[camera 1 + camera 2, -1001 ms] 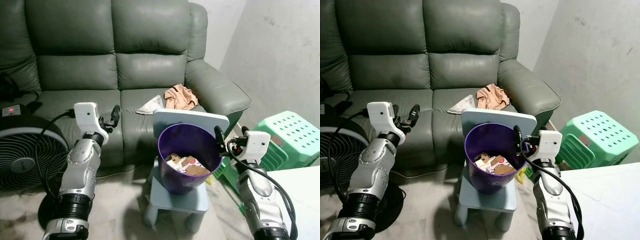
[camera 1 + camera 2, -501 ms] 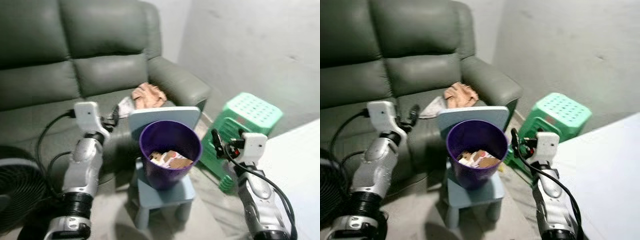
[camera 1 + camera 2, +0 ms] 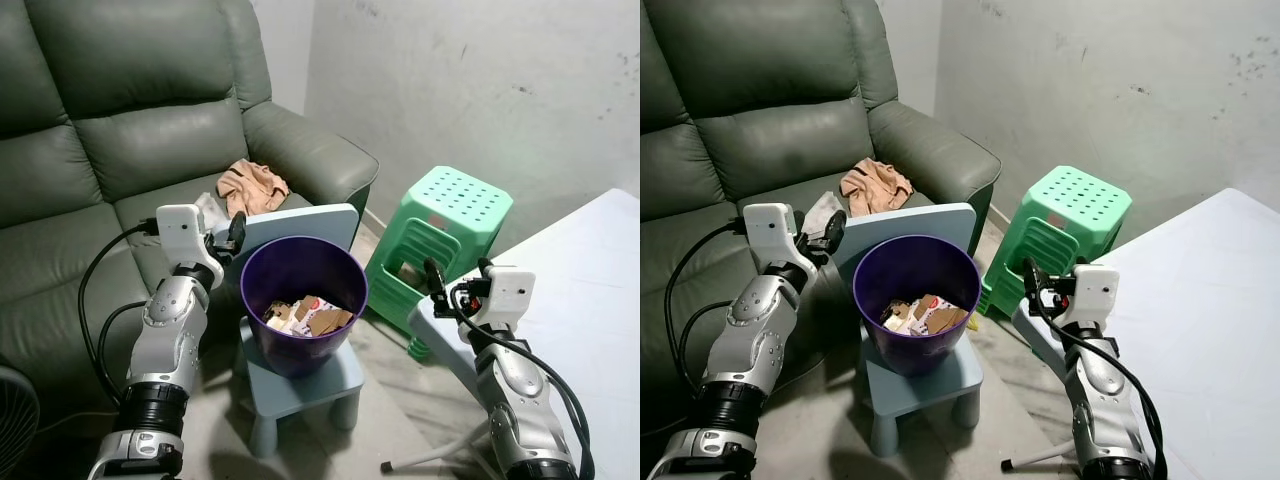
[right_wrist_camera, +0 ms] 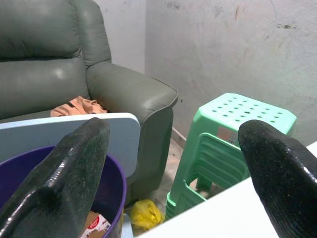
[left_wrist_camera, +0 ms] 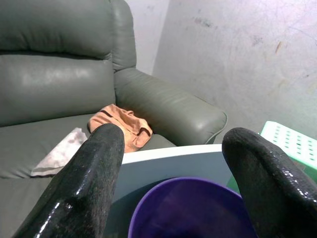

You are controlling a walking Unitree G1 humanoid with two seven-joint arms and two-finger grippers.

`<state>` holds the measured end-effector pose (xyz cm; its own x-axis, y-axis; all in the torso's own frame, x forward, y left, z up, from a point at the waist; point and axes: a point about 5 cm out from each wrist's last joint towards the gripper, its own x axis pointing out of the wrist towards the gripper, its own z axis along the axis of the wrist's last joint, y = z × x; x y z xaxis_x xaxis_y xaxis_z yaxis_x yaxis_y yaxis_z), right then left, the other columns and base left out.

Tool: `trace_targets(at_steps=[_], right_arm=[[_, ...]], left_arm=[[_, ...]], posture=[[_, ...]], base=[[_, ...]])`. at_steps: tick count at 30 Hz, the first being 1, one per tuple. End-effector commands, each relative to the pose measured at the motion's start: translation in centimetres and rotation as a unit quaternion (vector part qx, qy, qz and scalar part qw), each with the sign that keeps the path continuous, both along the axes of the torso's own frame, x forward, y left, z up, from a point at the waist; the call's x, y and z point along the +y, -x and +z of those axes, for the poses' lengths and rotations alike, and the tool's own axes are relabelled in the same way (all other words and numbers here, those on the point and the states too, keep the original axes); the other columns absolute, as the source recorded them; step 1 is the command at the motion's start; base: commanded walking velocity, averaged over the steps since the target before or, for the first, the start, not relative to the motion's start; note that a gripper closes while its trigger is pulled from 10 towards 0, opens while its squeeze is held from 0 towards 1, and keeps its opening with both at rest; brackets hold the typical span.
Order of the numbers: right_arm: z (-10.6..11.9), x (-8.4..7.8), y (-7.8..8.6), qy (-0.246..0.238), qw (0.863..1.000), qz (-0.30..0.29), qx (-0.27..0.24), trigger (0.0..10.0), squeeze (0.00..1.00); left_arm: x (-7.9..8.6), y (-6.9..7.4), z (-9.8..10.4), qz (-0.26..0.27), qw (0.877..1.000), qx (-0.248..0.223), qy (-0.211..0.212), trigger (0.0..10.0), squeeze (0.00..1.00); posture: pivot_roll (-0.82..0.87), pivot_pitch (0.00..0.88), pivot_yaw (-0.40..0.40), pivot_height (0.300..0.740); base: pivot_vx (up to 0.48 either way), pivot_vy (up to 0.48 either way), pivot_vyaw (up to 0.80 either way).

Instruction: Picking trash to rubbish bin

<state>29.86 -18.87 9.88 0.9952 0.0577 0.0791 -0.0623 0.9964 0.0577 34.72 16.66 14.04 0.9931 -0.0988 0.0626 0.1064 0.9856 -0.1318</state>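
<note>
Searching for the next piece looks like the step in hand: both the left gripper [image 3: 233,232] and right gripper [image 3: 436,277] hang spread apart and empty beside the purple bin [image 3: 303,316]. A yellow scrap [image 4: 145,213] lies on the floor below the right gripper, by the green stool [image 3: 440,240]; reaching it calls for lowering that arm.

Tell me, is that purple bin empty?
No, the purple bin on the small blue chair holds cardboard scraps and wrappers.
</note>
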Motion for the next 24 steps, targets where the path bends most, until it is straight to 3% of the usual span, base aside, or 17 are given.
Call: trace_targets(at_steps=[1, 7, 13, 17, 24], right_arm=[[0.65, -0.13, -0.01, 0.003, 1.0, -0.002, -0.01, 10.0, 0.0], [0.57, -0.09, 0.14, 0.003, 1.0, -0.002, -0.008, 10.0, 0.0], [0.56, 0.03, 0.15, 0.003, 1.0, -0.001, -0.007, 10.0, 0.0], [0.5, 0.05, 0.23, 0.003, 1.0, -0.001, -0.006, 10.0, 0.0], [0.42, 0.07, 0.33, 0.003, 1.0, 0.0, -0.003, 10.0, 0.0]], left_arm=[[-0.33, -0.1, 0.36, -0.009, 1.0, -0.008, -0.007, 10.0, 0.0], [-0.44, 0.0, 0.49, -0.021, 0.999, -0.013, -0.023, 10.0, 0.0], [-0.49, 0.04, 0.34, -0.022, 1.0, -0.009, -0.017, 10.0, 0.0], [-0.3, -0.02, 0.22, -0.011, 1.0, -0.002, 0.003, 10.0, 0.0], [-0.16, -0.07, 0.04, -0.004, 1.0, 0.007, -0.004, 10.0, 0.0]], posture=[[-0.03, 0.0, -0.084, 0.74], [-0.03, 0.0, -0.083, 0.74], [-0.03, 0.0, -0.083, 0.74], [-0.03, 0.0, -0.084, 0.74], [-0.03, 0.0, -0.084, 0.74]], base=[[0.0, 0.0, -0.77], [0.0, 0.0, -0.77], [0.0, -0.466, -0.77], [0.0, 0.0, -0.77], [0.0, 0.0, -0.76]])
